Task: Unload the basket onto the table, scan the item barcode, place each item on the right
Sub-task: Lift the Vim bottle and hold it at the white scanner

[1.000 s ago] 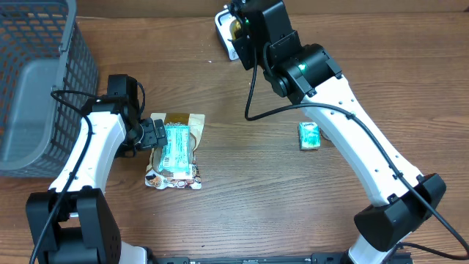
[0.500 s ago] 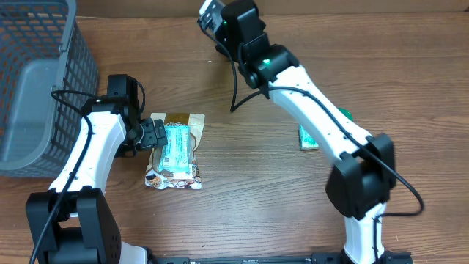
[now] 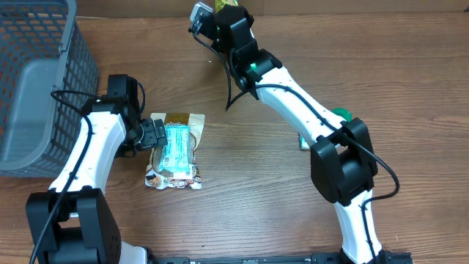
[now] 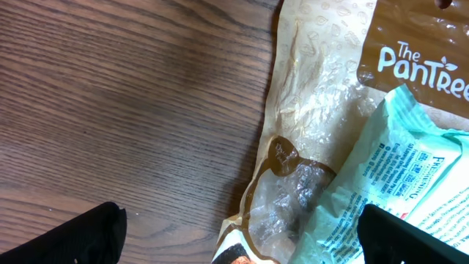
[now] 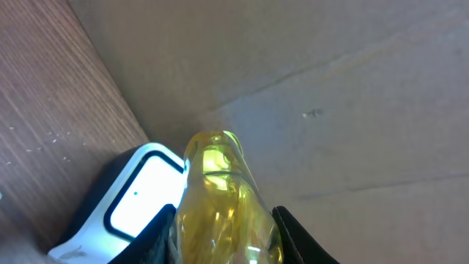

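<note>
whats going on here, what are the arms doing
The right gripper is closed on a shiny yellow packet near the white barcode scanner at the far edge of the table. The left gripper is wide open and holds nothing, low beside a teal wrapper lying on a brown PanTree pouch.

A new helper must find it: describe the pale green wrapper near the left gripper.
From the grey mesh basket on the left, move right to the left gripper. Beside it lies a brown snack pouch; the pale green wrapper lies on top of it, while the other green packet sits alone by the right arm.
</note>
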Robot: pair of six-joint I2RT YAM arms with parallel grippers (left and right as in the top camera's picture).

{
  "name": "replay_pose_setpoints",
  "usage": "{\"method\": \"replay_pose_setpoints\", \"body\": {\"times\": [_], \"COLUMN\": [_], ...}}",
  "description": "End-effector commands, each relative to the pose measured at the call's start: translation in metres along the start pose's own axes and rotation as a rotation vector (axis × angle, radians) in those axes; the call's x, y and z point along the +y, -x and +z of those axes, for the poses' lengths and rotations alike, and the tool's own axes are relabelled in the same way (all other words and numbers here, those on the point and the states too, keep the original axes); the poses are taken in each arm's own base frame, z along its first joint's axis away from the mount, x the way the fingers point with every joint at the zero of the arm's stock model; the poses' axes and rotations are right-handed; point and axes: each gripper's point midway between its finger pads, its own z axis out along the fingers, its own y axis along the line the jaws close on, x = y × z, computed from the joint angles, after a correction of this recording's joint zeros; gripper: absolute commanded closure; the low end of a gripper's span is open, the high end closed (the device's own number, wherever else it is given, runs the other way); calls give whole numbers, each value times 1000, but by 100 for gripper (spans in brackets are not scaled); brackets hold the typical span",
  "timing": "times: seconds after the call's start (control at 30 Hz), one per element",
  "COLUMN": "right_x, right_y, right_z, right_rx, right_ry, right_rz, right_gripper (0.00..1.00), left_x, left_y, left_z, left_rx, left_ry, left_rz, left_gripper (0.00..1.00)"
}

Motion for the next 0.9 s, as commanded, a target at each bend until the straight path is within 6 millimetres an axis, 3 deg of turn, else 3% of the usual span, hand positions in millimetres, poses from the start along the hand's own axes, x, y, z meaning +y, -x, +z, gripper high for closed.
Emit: {"method": "replay_pose_setpoints", "body": {"times": [0.0, 0.23, 0.47, 0.63, 0.87], "right_x": [-5, -14, -33, -30, -16], "right_y": [-12, -21, -11, -8, -19], "right_z": [14, 26, 25, 27, 39], "right_rx": [19, 13, -48, -70, -46], "right_ry": [-46, -111, -177, -170, -168], "right_rz": [-9, 43, 116, 117, 116], "right_gripper": [96, 96, 96, 96, 96], "left_x": [-4, -4, -4, -4, -4], "left_y": [3, 3, 3, 3, 3], "left_z": [-2, -2, -2, -2, -2], "left_rx": [-7, -7, -7, -7, -7], "left_ry": [-10, -10, -10, -10, -10], "left_rz": [15, 15, 15, 15, 15], "left_gripper": [1, 0, 0, 1, 0]}}
